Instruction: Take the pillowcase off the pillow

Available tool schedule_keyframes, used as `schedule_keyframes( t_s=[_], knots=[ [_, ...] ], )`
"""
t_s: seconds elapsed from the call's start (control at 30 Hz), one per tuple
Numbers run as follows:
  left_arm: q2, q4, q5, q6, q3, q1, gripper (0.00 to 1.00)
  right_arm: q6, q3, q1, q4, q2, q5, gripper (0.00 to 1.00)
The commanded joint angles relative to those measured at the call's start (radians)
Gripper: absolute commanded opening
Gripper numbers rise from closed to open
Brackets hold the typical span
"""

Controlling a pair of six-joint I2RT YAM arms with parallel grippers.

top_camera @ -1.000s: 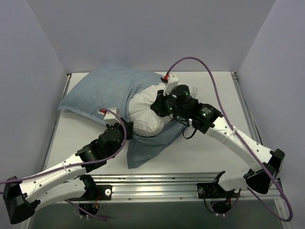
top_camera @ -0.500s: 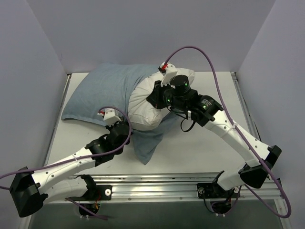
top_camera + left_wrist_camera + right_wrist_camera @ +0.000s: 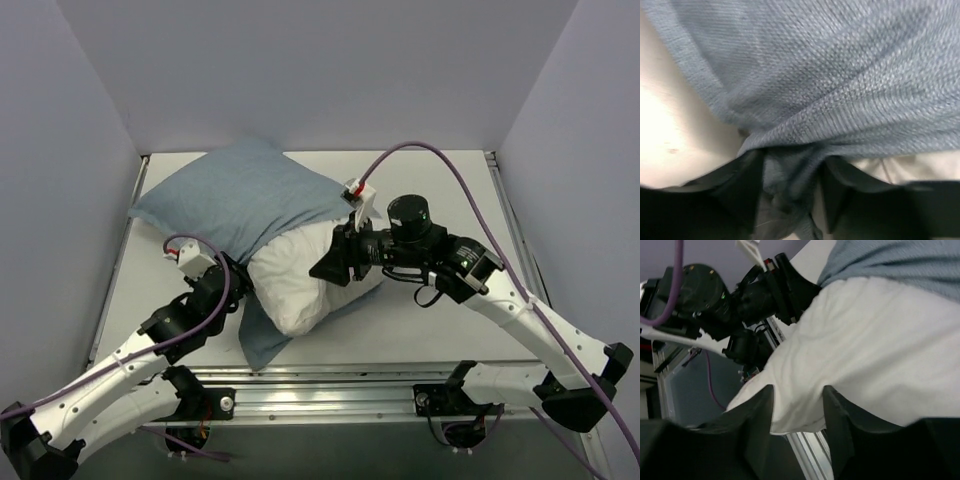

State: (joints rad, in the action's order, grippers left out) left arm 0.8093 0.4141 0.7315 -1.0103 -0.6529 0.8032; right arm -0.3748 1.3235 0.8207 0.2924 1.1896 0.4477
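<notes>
The light denim-blue pillowcase (image 3: 240, 195) still covers the far left end of the white pillow (image 3: 300, 275). The pillow's bare near end juts toward the table front over a loose flap of the case. My left gripper (image 3: 232, 276) sits at the case's near edge. In the left wrist view its jaws (image 3: 790, 170) stand apart, with a bunch of blue pillowcase (image 3: 840, 75) lying between them and a gap beside one finger. My right gripper (image 3: 326, 266) is at the pillow's right side. It (image 3: 799, 400) is open around a fold of the white pillow (image 3: 880, 350), below the pillowcase (image 3: 900, 260).
The aluminium rail (image 3: 330, 385) runs along the table's near edge, just below the pillow's near end. Grey walls close in the left, right and far sides. The left arm (image 3: 740, 295) shows in the right wrist view. A purple cable (image 3: 440, 160) loops above the right arm.
The pillow and case have swung toward the near left. Both grippers were shut on fabric and have now opened. The left arm moved left and the right arm came nearer.
</notes>
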Motion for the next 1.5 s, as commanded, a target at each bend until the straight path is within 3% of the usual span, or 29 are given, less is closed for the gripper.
schedule_keyframes(
  t_s=[0.0, 0.03, 0.13, 0.2, 0.27, 0.33, 0.4, 0.57, 0.67, 0.7, 0.73, 0.8, 0.83, 0.93, 1.07, 1.1, 1.27, 1.37, 1.47],
  knots=[
    [-0.079, 0.135, 0.003, -0.016, 0.01, -0.021, 0.64, 0.022, -0.059, 0.023, -0.116, -0.07, 0.175, 0.43],
    [-0.094, 0.156, 0.005, -0.02, 0.006, -0.021, 0.68, 0.031, -0.069, 0.023, -0.104, -0.064, 0.177, 0.57],
    [-0.142, 0.253, 0.017, -0.033, -0.01, -0.022, 0.81, 0.095, -0.044, 0.031, -0.043, -0.033, 0.195, 0.71],
    [-0.15, 0.281, 0.022, -0.042, -0.022, -0.024, 0.86, 0.151, 0.003, 0.04, -0.016, -0.024, 0.181, 0.74],
    [-0.157, 0.288, 0.035, -0.045, -0.022, -0.027, 0.86, 0.168, 0.038, 0.035, 0.014, -0.016, 0.079, 0.8],
    [-0.151, 0.266, 0.077, -0.04, -0.008, -0.039, 0.86, 0.192, 0.089, -0.001, 0.04, 0.024, -0.122, 0.86],
    [-0.139, 0.233, 0.089, -0.028, 0.004, -0.065, 0.86, 0.188, 0.098, -0.091, 0.024, 0.088, -0.202, 0.89],
    [-0.035, 0.043, -0.042, 0.1, -0.019, -0.159, 0.87, 0.189, 0.082, -0.187, -0.059, 0.258, -0.282, 0.9],
    [0.062, -0.023, -0.142, 0.156, -0.06, -0.229, 0.88, 0.2, 0.008, -0.181, -0.114, 0.373, -0.158, 0.88],
    [0.088, -0.032, -0.167, 0.162, -0.073, -0.246, 0.89, 0.201, -0.018, -0.173, -0.127, 0.387, -0.103, 0.8],
    [0.137, -0.061, -0.188, 0.185, -0.089, -0.274, 0.89, 0.241, -0.042, -0.126, -0.134, 0.396, 0.013, 0.75],
    [0.178, -0.084, -0.242, 0.197, -0.103, -0.288, 0.89, 0.296, -0.111, -0.021, -0.14, 0.381, 0.052, 0.73],
    [0.217, -0.131, -0.271, 0.235, -0.108, -0.291, 0.89, 0.316, -0.137, 0.092, -0.154, 0.366, 0.055, 0.73],
    [0.293, -0.199, -0.378, 0.266, -0.134, -0.291, 0.89, 0.251, -0.24, 0.196, -0.29, 0.326, 0.12, 0.73],
    [0.376, -0.28, -0.419, 0.246, -0.152, -0.289, 0.89, 0.127, -0.319, 0.25, -0.398, 0.297, -0.041, 0.73],
    [0.395, -0.306, -0.423, 0.243, -0.159, -0.289, 0.89, 0.114, -0.328, 0.242, -0.401, 0.295, -0.152, 0.74],
    [0.545, -0.443, -0.392, 0.272, -0.255, -0.302, 0.88, 0.079, -0.334, 0.092, -0.423, 0.344, -0.317, 0.73],
    [0.626, -0.46, -0.424, 0.277, -0.384, -0.357, 0.89, 0.07, -0.31, 0.015, -0.444, 0.372, -0.395, 0.73],
    [0.705, -0.333, -0.468, 0.282, -0.612, -0.429, 0.93, 0.048, -0.258, -0.02, -0.475, 0.415, -0.438, 0.73]
  ],
)
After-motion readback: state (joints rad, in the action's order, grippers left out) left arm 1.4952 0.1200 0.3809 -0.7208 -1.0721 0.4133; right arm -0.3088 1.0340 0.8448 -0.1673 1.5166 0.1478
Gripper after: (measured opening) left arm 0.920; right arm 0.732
